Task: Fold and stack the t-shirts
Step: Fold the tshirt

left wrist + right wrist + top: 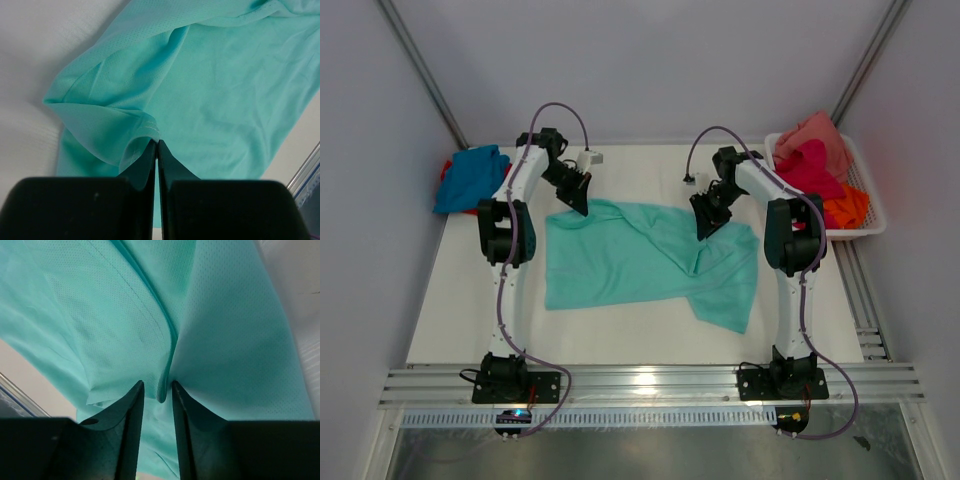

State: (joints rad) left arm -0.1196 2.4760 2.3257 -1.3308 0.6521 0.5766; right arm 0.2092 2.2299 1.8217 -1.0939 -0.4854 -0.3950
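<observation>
Cloth fills the middle of the desk (pixel 470 320): the mint-teal t-shirt (pixel 620 265) lies mostly flat with its long axis running left to right. Its near hem faces the arm bases, and on the right one loose flap sags closer to them than the rest.

Past that hem, both claws sit on the shirt's far edge, so nearly all the cloth lies on the near side of each claw. The left claw (pixel 578 200) is at the far-left corner. In its wrist view the fingers (pixel 142 170) are pressed together with a small fold of teal pinched between them, so it is gripping the shirt. The right claw (pixel 706 228) is further along the same edge, set in from the right-hand side instead of at the corner. Its fingers (pixel 131 415) stand narrowly apart with a raised ridge of cloth loose by the tips, so it is not gripping the shirt. Wrinkles fan out from it towards the sagging flap.

As I judge it, the coming move depends on that line between the two claws. Drawing both claws together towards the bases, with the right one gripping too, would lay the far edge over the near hem. The right side, if held short of its corner, may trail or bunch.

Farther back, a blue t-shirt (pixel 470 175) sits at the far-left corner of the desk. At the far right, the white basket (pixel 875 215) holds salmon pink (pixel 815 132), magenta (pixel 808 168) and orange (pixel 845 208) tees, well apart from the one in hand.
</observation>
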